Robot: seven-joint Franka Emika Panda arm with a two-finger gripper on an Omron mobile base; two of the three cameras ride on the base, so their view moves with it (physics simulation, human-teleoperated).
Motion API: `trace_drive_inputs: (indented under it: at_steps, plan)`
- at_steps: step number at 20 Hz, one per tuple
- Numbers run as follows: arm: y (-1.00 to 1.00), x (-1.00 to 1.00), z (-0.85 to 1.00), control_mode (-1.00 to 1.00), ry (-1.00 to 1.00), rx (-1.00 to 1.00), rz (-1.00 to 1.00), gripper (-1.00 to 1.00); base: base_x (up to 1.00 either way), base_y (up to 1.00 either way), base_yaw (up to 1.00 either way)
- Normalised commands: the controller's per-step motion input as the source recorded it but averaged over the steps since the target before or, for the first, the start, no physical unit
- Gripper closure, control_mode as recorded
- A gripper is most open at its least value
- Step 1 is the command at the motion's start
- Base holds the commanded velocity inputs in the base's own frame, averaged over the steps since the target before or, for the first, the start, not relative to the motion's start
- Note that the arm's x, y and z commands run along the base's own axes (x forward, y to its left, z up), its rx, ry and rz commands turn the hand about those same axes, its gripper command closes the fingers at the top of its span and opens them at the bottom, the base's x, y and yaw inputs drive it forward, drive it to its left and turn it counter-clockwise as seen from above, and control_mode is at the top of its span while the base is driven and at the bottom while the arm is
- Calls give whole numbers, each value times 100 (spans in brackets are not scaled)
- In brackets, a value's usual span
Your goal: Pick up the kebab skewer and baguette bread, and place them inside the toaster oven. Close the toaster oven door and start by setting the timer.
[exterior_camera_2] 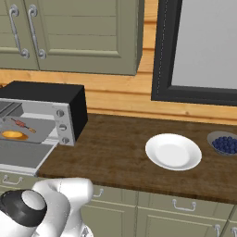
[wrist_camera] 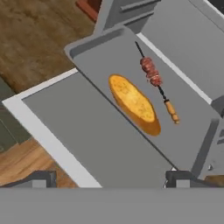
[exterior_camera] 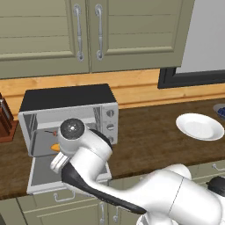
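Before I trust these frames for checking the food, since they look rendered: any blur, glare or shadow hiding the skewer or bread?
Hand view: soft, slightly blurred, flat light, no glare; kebab skewer and baguette bread read clearly. Left base view: the arm hides most of the toaster oven cavity. Right base view: sharp, food small at the frame's left edge.

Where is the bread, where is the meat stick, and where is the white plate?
baguette bread (wrist_camera: 133, 104): hand view, middle of its golden crust.
kebab skewer (wrist_camera: 152, 73): hand view, on the dark red chunks.
white plate (exterior_camera_2: 173, 152): right base view, centre of the dish.
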Motion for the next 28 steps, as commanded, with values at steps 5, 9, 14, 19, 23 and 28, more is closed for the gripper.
trace_drive_inputs:
  at_steps: [5,9,14,19,23,28]
  plan:
    - [-48,-3,-24,-100,25,16,-49,-100,0,0,0]
    - [-43,0,-33,-100,25,17,-47,-100,0,0,0]
    - [0,2,-41,-100,11,14,-43,-100,0,0,0]
    - [0,23,-25,-100,5,8,-38,-100,0,0,0]
    - [0,23,-29,-100,5,6,-26,-100,0,0,0]
    - [1,41,-31,-100,3,2,-12,-100,0,0,0]
